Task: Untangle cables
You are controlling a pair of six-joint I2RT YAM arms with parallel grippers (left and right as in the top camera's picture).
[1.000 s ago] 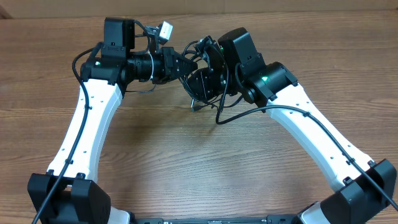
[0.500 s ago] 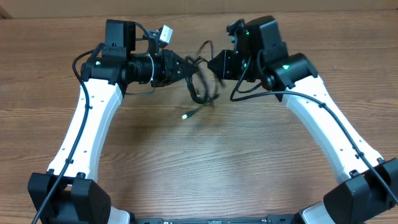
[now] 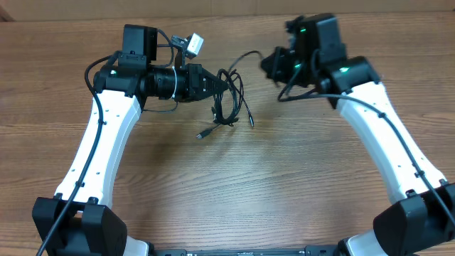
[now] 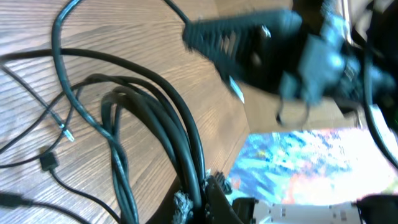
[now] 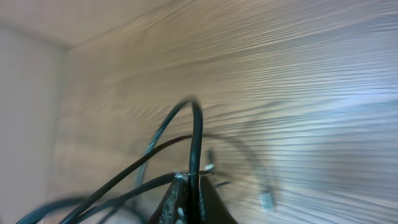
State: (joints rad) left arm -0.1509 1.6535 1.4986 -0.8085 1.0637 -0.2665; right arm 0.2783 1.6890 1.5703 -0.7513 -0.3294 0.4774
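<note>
Left gripper (image 3: 226, 84): clamped on bunched cables (image 3: 232, 107).
Right gripper (image 3: 266, 64): pinched tight onto one strand.
Cables: strung between both grippers.

Your left gripper (image 4: 200, 198) pinches a bundle of black cables (image 4: 166, 118) that hangs in the air above the wooden table (image 4: 124, 28); the blurred right gripper (image 4: 208, 31) seems to hold one strand.
</note>
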